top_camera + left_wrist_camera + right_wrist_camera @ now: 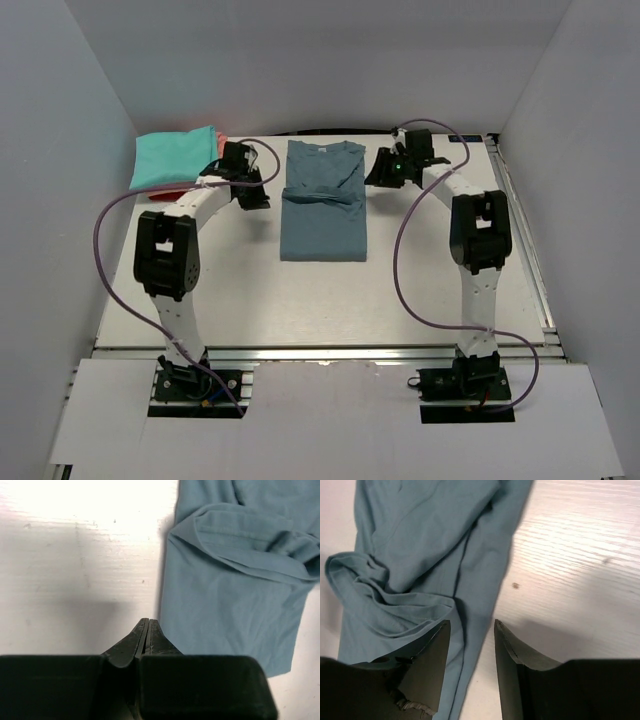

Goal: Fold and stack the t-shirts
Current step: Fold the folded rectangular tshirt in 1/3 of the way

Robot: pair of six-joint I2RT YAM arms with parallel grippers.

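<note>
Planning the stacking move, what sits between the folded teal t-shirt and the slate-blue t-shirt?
The left gripper, above bare table; the top external view shows it.

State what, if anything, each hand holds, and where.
Nothing: left hand shut empty beside the blue t-shirt, right hand open above its edge.

A robotics lab test cell is indicated. A white table [300, 300] is enclosed by plain white walls [50, 150]. A left arm [168, 255] and a right arm [480, 235] are mounted by a metal rail [330, 352] at its near edge, and purple cables [97, 235] are looped loosely along both arms.
</note>
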